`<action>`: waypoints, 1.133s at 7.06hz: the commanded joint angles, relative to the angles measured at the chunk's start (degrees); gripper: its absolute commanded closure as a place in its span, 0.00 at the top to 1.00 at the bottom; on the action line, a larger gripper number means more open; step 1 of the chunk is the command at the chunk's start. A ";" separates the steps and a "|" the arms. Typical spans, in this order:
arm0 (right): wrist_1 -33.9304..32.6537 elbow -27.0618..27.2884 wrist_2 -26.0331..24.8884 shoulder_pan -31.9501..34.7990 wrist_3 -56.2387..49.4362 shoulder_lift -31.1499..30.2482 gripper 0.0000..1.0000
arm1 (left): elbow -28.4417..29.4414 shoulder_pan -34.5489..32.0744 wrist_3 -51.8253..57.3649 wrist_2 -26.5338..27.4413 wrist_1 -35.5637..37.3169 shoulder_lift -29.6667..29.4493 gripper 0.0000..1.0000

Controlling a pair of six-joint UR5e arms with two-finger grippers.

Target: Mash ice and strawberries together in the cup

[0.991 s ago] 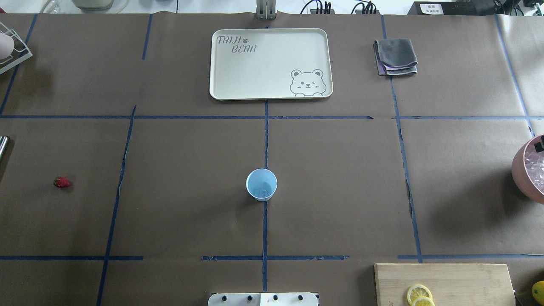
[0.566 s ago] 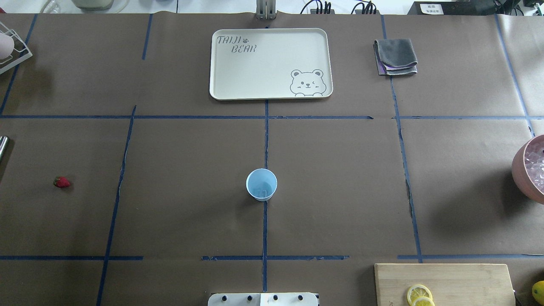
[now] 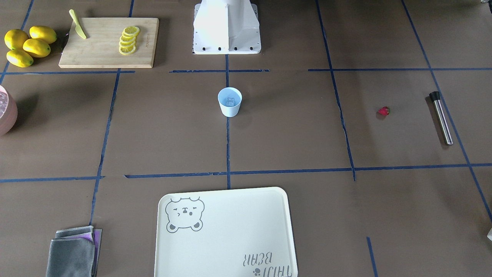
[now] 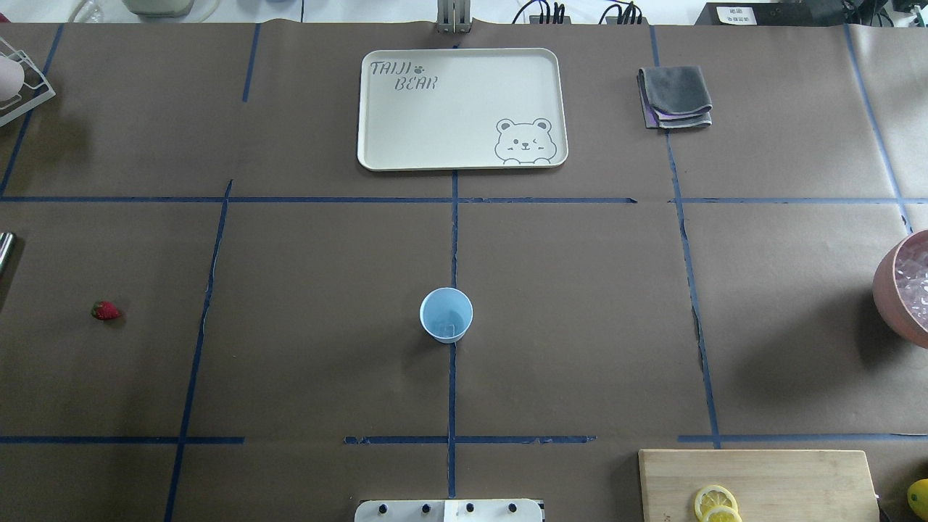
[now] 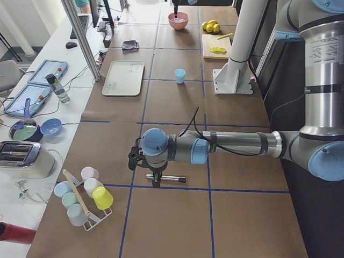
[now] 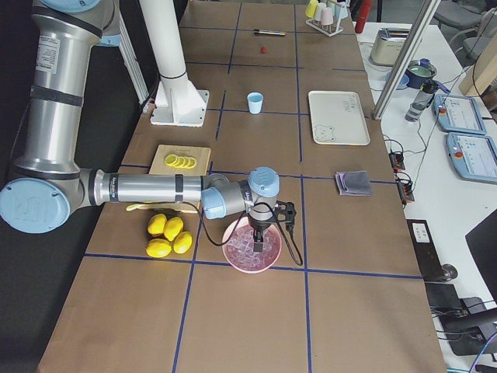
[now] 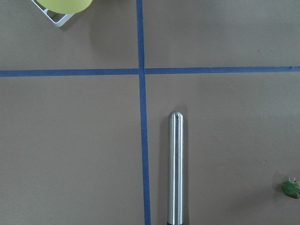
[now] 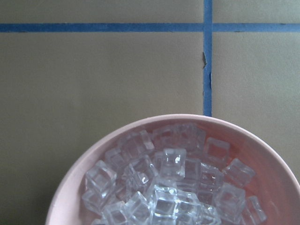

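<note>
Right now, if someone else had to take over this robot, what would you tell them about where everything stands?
The left gripper is over the steel muddler, which lies on the table; open or shut cannot be told.
The right gripper is over the pink bowl of ice; open or shut cannot be told.
The cup stands upright at the table's centre with at least one ice cube inside.
The strawberry lies on the table near the muddler, not in the cup.
Done: some ice in. Left: strawberry into cup, then mashing.
</note>
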 commanded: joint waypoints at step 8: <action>-0.09 -3.74 0.24 -1.47 -0.39 2.03 0.77 | 0.00 0.00 0.00 0.00 -0.09 0.00 1.00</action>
